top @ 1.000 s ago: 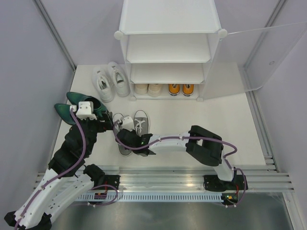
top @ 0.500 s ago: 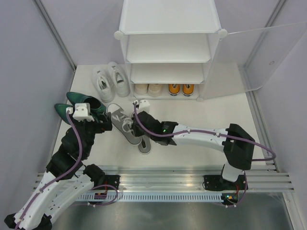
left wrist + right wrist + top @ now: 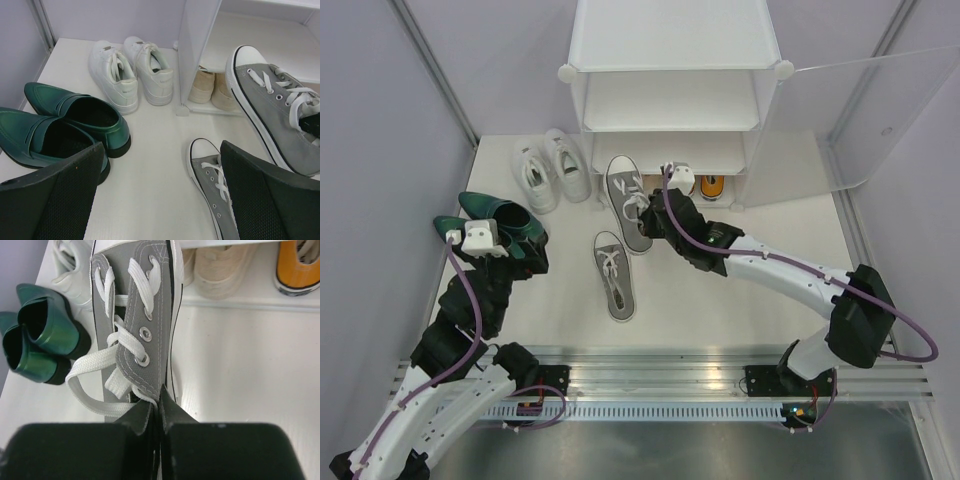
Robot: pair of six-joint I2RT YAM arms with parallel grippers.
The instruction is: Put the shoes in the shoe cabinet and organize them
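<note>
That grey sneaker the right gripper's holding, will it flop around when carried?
Likely somewhat: the right gripper pinches only soft canvas on the grey sneaker, so it may sag or swing. Its loose laces dangle and could snag the cabinet.

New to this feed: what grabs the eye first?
The right arm's fingers pinch a grey shoe by its upper, just in front of the cabinet. Its mate lies alone mid-floor. At the far left, the left fingers hang wide open by the green pair.
</note>
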